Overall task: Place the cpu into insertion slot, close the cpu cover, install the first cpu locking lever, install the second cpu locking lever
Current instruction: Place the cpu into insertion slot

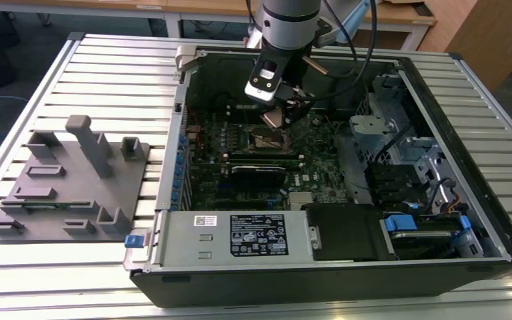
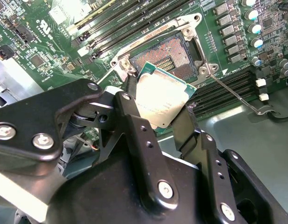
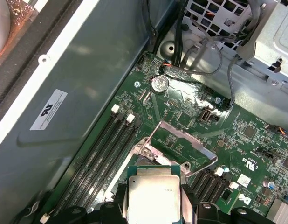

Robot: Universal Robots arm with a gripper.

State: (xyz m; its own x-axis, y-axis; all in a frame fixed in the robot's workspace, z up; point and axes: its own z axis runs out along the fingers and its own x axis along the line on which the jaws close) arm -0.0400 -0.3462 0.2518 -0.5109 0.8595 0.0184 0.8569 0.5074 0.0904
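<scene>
Aloft, pincer [image 2: 159,106] grips cpu [image 2: 166,95] (near insertion slot [image 2: 174,58]).

Grey tray [image 1: 65,200] rests on slatted table [image 1: 105,67]; coin battery [image 3: 159,83] on motherboard [image 3: 246,140].

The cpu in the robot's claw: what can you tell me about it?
The cpu is a thin square chip with a pale, dull silver metal face on a green base that shows as a narrow green edge. The gripper is shut on it, its black fingers pressing two opposite edges. It hangs tilted just over the open insertion slot, not seated in it.
</scene>
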